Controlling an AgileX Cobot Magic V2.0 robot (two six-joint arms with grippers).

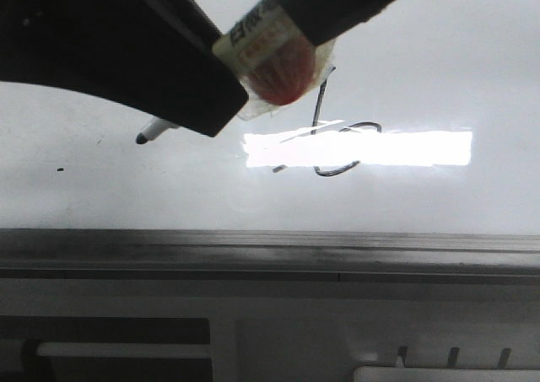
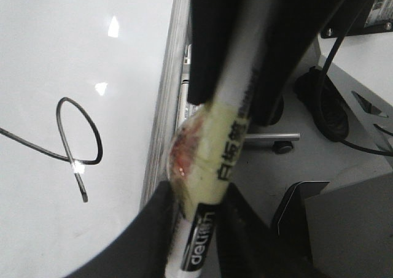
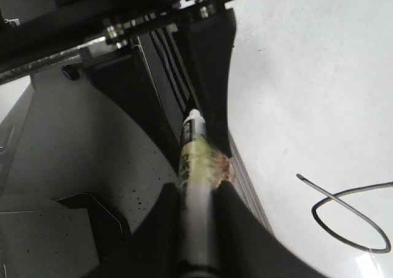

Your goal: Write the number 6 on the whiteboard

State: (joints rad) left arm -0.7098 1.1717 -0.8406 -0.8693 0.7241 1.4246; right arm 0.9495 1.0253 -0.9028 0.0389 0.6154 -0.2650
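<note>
The number 6 point(image 1: 336, 137) is already drawn on the whiteboard point(image 1: 472, 70), a thin black stroke with a tall stem and a wide flat loop, partly washed out by the bright glare point(image 1: 363, 148) across the board. A small black dot point(image 1: 59, 170) sits well off to the left of it.

Both arms seem to be involved with one marker point(image 2: 227, 137). The left end effector point(image 2: 236, 94) is clamped on its taped barrel, and the right end effector point(image 3: 199, 186) is closed around a marker wrapped in the same yellowish tape. In the front view the tip point(image 1: 142, 138) hangs near the board, well apart from the digit.

The risk, as I see it, is a stray mark: if the tip dips onto the surface while pulling away, it would spoil the figure. With two grips on one pen, uneven pulling could also twist it loose.
</note>
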